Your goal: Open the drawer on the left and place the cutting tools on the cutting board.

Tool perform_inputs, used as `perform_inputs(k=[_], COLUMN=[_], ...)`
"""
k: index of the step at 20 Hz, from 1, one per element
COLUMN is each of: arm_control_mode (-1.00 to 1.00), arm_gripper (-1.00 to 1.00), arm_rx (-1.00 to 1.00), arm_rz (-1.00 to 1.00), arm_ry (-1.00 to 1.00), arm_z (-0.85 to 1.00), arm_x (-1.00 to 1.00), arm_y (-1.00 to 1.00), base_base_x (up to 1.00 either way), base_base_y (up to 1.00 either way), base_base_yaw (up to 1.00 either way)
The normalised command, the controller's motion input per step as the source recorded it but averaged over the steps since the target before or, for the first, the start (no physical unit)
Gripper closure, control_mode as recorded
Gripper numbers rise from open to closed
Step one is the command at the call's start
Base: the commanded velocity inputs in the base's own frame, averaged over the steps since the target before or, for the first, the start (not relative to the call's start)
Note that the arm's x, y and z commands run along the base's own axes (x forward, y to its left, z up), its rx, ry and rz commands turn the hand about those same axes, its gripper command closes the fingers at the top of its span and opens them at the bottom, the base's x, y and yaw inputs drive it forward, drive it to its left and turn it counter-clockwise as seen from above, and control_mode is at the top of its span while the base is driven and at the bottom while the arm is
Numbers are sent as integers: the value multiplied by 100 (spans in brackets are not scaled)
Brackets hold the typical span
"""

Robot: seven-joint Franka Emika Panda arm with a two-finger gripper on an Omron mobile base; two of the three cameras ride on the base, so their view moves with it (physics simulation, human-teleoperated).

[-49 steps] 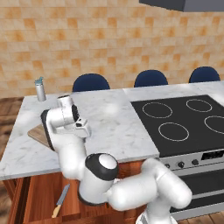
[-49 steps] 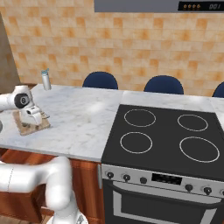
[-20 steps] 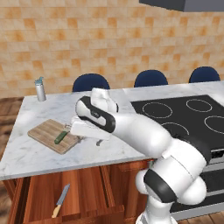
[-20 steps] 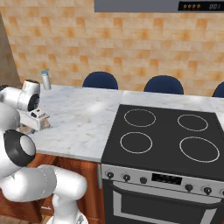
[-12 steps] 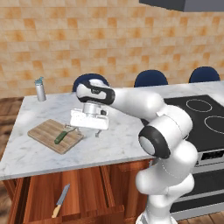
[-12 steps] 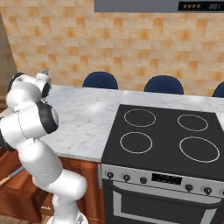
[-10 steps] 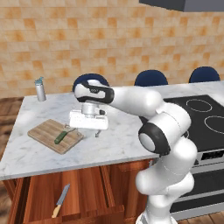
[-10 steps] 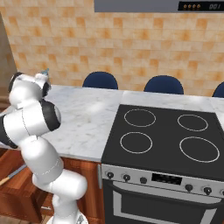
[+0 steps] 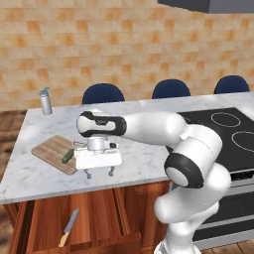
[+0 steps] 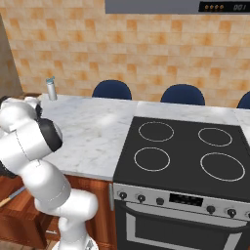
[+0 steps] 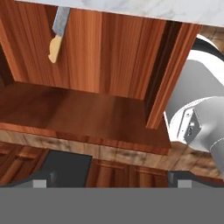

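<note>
Lighting: even, bright, diffuse; rendered scene, no visible lamp. Shadows: no clear one of the arm on the marble counter (image 9: 149,158); dark recess at lower left of the hand view. Glare: soft bright patches on the marble counter. Sharpness: uniform, mildly pixelated edges. Edge distortion: none apparent.

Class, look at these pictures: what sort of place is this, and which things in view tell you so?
A kitchen, computer-rendered. A black stovetop with four ring burners sits above an oven front with knobs, beside a marble counter that carries a wooden cutting board, and a knife lies in the open drawer below.
</note>
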Motion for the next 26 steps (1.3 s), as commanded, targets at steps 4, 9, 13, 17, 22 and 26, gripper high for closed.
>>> perform_inputs(k=[4, 9, 13, 17, 22, 26], arm_control_mode=[-100, -100, -100, -100, -100, -100], arm_gripper=[-100, -100, -100, -100, -100, -100], arm_rx=[1, 0, 0, 0, 0, 0], arm_rz=[2, 0, 1, 7, 9, 8], arm_ry=[1, 1, 11, 16, 11, 5], arm_z=[-3, 0, 0, 0, 0, -2], arm_x=[-4, 3, 34, 50, 24, 1], arm_y=[0, 0, 0, -8, -6, 0], base_base_x=[0, 0, 0, 0, 0, 0], base_base_y=[0, 0, 0, 0, 0, 0], base_base_yaw=[0, 0, 0, 0, 0, 0])
